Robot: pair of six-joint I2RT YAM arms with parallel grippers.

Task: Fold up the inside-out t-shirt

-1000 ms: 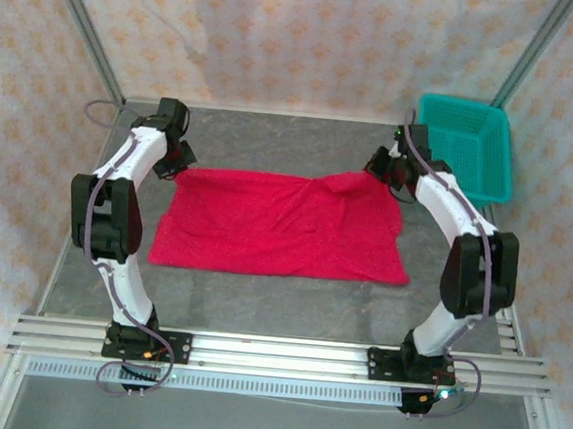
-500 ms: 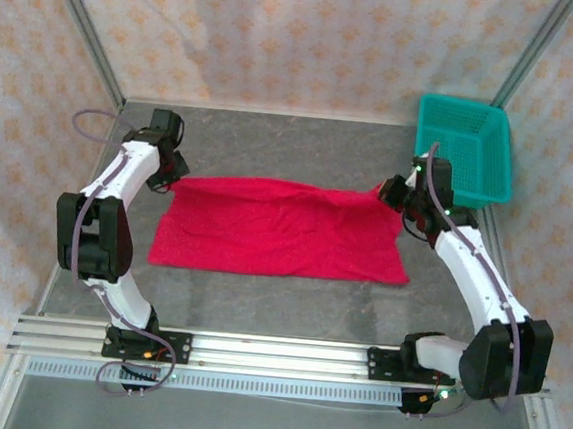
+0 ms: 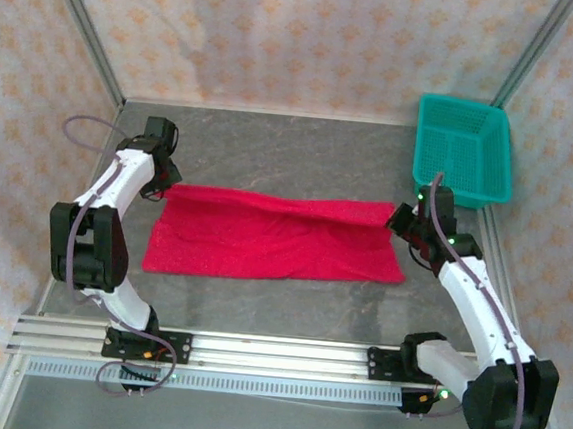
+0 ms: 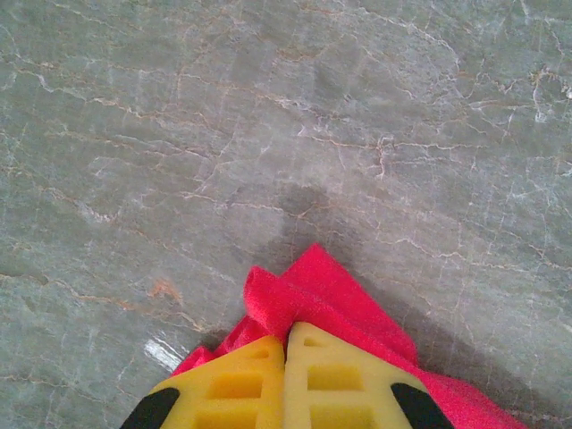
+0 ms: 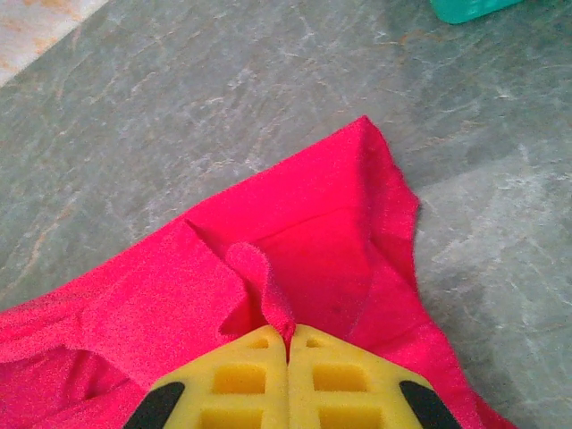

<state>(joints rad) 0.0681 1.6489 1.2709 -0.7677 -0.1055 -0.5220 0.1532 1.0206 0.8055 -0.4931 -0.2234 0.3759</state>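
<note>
The inside-out t-shirt (image 3: 274, 239) is a bright red cloth spread as a wide band across the middle of the table. My left gripper (image 3: 165, 186) sits at its far left corner, shut on the cloth; a red fold (image 4: 304, 290) pokes out past the yellow fingertips (image 4: 237, 380). At the far right corner my right gripper (image 3: 398, 220) is shut on the t-shirt too, with a pinched ridge of red cloth (image 5: 264, 290) rising between its yellow pads (image 5: 340, 375). Both held corners are lifted slightly and the far edge runs stretched between them.
A teal mesh basket (image 3: 463, 150) stands at the back right, just beyond my right arm. Grey stone tabletop (image 3: 282, 154) lies bare behind the shirt and in front of it. Patterned walls close in the back and sides.
Both grippers have drawn the shirt's far edge toward the near side and outward. The hump near the right corner has flattened and the red band is now narrower and wider.
</note>
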